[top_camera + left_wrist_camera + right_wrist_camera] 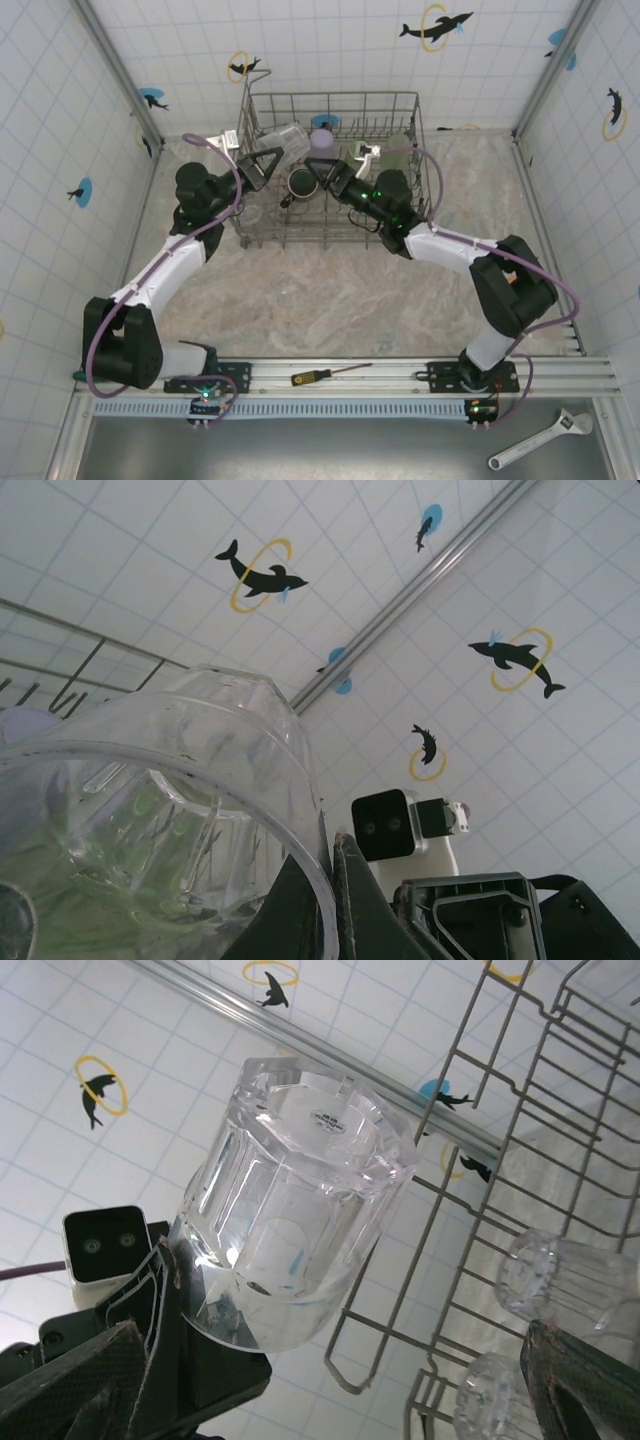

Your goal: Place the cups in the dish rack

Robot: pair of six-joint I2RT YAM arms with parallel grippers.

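Glass (300, 1200), clear, faceted, pinched by left gripper (262, 162) at rim of grey wire dish rack (421, 130); right gripper (322, 180) spread.

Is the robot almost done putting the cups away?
Partly. Done: a lavender cup, a black mug and two clear glasses sit in the rack. In hand: the left gripper holds another glass, tilted, at the rack's far left corner; the right gripper is open and empty. Left: setting that glass down. Whether more cups wait outside, I cannot tell.
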